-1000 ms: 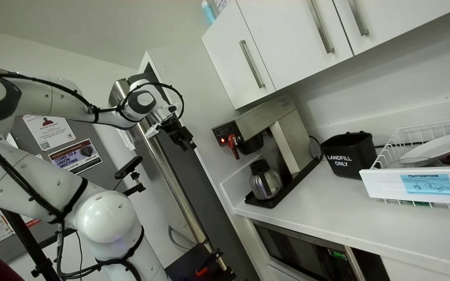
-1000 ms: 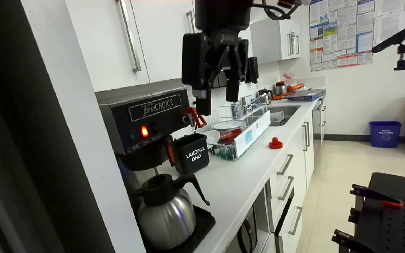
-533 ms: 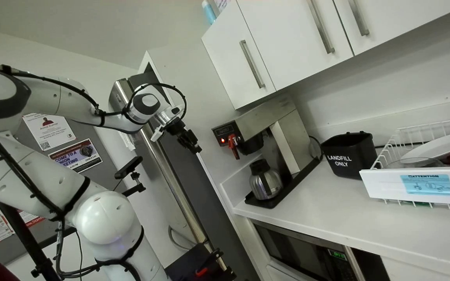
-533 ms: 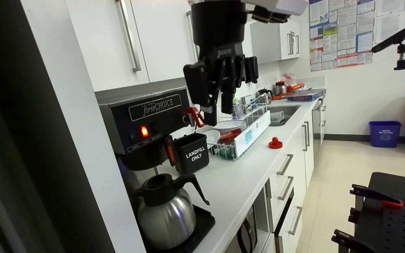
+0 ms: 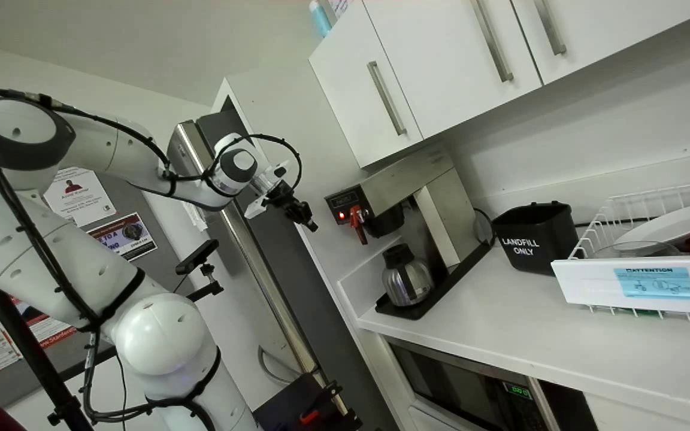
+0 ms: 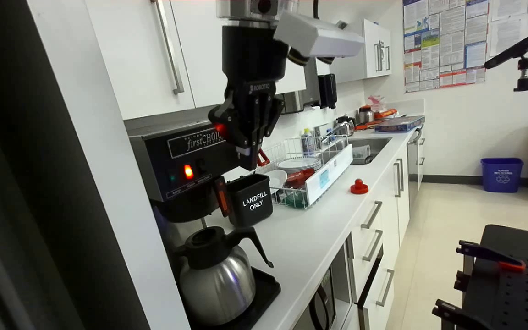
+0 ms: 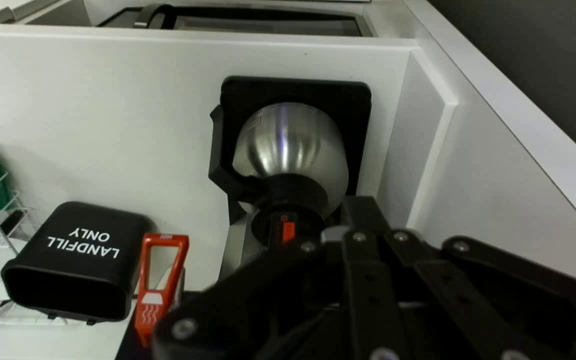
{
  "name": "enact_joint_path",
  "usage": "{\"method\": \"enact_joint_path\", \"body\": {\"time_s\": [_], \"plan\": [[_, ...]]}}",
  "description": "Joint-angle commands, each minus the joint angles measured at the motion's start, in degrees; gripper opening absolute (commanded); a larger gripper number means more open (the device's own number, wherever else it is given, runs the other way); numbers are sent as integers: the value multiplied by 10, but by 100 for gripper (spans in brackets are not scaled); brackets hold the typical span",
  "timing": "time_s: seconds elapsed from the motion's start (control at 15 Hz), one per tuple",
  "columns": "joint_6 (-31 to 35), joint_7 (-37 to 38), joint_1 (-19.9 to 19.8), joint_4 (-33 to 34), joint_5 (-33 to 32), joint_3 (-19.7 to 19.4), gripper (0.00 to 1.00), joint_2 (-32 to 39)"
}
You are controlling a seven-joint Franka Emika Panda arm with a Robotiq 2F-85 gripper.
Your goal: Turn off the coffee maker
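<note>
The coffee maker point(image 5: 414, 175) point(image 6: 209, 158) is tall and boxy, with a black front panel and steel sides. On that panel a switch point(image 6: 188, 172) glows orange-red, and the glow shows in both exterior views. A steel carafe point(image 7: 293, 145) with a black lid stands on the machine's black base. My gripper point(image 5: 312, 227) point(image 6: 247, 164) point(image 7: 363, 202) points downward in front of the machine, its fingers together and nothing visible between them. In an exterior view it covers part of the panel's right end; whether it touches the machine I cannot tell.
A red tap handle point(image 5: 357, 224) point(image 7: 160, 285) sticks out of the machine's front. Beside the machine stands a black landfill bin point(image 6: 250, 199), then a white dish rack point(image 6: 330, 172). White cabinets point(image 5: 441, 60) hang above; a white wall panel point(image 7: 498, 165) flanks the carafe.
The gripper's fingers have gone from apart to together. The arm has carried it closer to the machine, lower and turned. The switch glows as before.
</note>
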Motion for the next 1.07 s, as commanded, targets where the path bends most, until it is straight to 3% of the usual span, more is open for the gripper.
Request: {"method": "enact_joint_path", "body": {"time_s": [0.0, 0.53, 1.0], "plan": [[46, 38, -24, 22, -54, 21, 0, 40], [48, 25, -9, 20, -63, 7, 1, 50], [164, 3, -9, 24, -21, -29, 0, 91]]}}
